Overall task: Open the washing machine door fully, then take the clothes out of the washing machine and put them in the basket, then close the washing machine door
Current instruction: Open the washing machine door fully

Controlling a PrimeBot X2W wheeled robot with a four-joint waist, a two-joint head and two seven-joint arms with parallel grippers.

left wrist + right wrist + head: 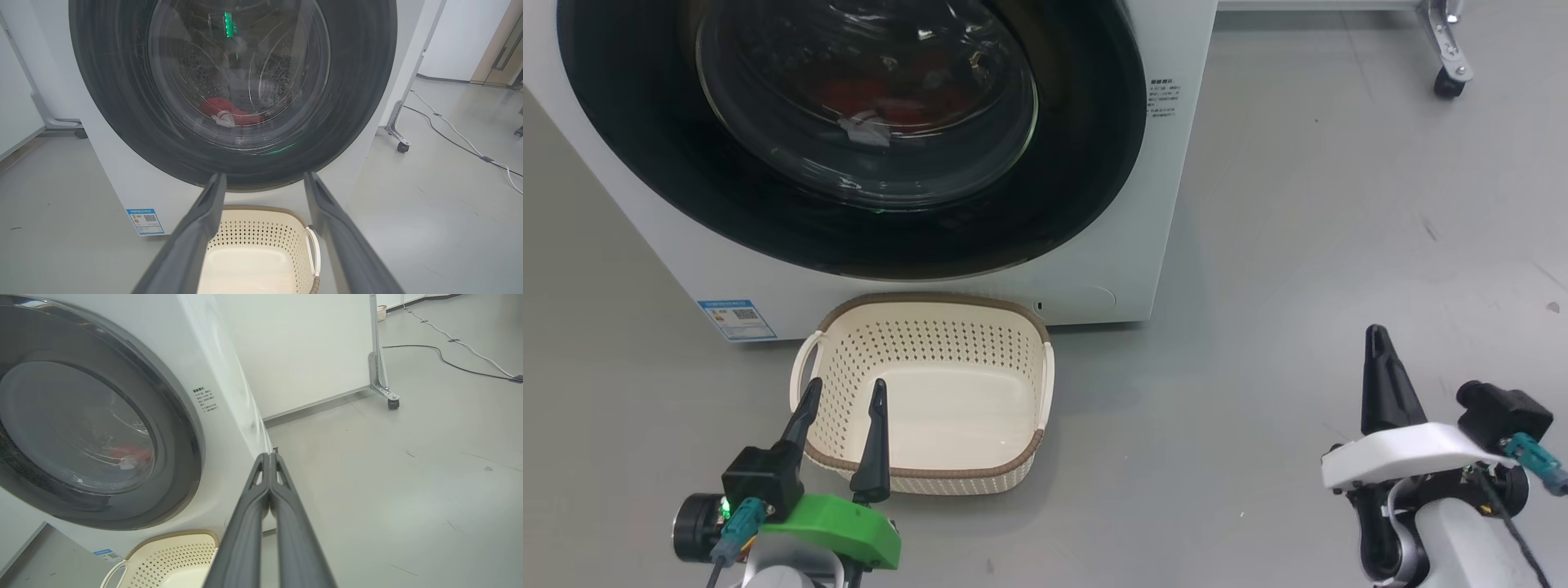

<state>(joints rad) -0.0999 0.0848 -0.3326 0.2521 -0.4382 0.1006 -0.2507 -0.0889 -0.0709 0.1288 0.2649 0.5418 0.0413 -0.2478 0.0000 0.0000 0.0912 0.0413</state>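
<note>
The washing machine door (pixel 866 106) looks stiff and slick, so hook its rim's edge. Left pincer (pixel 845 388) gapes, right pincer (pixel 1376 333) is pinched together — both empty.

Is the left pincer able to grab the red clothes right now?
Probably not. The washing machine door is shut, so it stands between the open left pincer and the clothes inside.

basket (pixel 923 478) before washing machine (pixel 645 245), clothes (pixel 233 115) inside
</note>
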